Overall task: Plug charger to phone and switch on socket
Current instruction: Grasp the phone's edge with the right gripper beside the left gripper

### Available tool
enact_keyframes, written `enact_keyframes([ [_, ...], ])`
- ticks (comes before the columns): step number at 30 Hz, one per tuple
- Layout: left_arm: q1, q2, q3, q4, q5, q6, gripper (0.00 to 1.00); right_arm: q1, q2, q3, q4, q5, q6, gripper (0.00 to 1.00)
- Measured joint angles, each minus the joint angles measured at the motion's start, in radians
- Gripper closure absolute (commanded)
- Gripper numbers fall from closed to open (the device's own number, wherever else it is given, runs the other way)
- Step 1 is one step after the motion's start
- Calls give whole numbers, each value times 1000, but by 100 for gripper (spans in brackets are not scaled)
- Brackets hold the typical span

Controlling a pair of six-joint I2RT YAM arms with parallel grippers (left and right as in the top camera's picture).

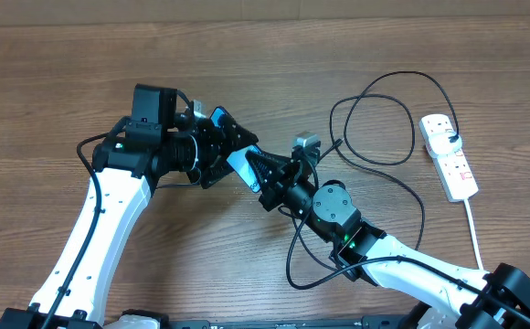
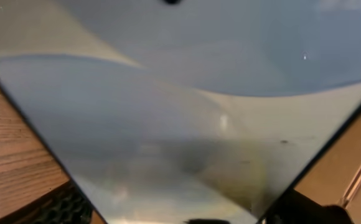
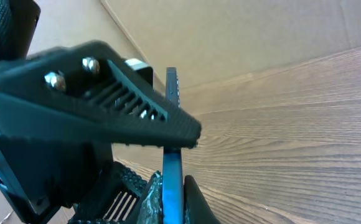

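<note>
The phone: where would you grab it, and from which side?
Probably across its two broad faces, mid-length, coming in over a long edge. The phone is a thin slab raised off the table, so both faces are reachable.

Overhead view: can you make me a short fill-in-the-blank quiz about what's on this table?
1. The phone has a lit ____ screen.
2. The charger has a thin ____ cable looping over the table.
3. The socket lies near the table's ____ edge in this view.
Missing words: blue; black; right.
</note>
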State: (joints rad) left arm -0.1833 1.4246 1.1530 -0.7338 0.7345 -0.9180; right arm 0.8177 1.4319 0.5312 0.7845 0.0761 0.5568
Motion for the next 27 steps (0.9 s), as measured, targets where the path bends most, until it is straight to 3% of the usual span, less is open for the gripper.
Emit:
enact_keyframes([
  [25,0,0,0,0,-9,0,33,0,0,4,-18,2,1,96],
  [27,0,0,0,-1,-9,0,30,0,0,4,-18,2,1,96],
])
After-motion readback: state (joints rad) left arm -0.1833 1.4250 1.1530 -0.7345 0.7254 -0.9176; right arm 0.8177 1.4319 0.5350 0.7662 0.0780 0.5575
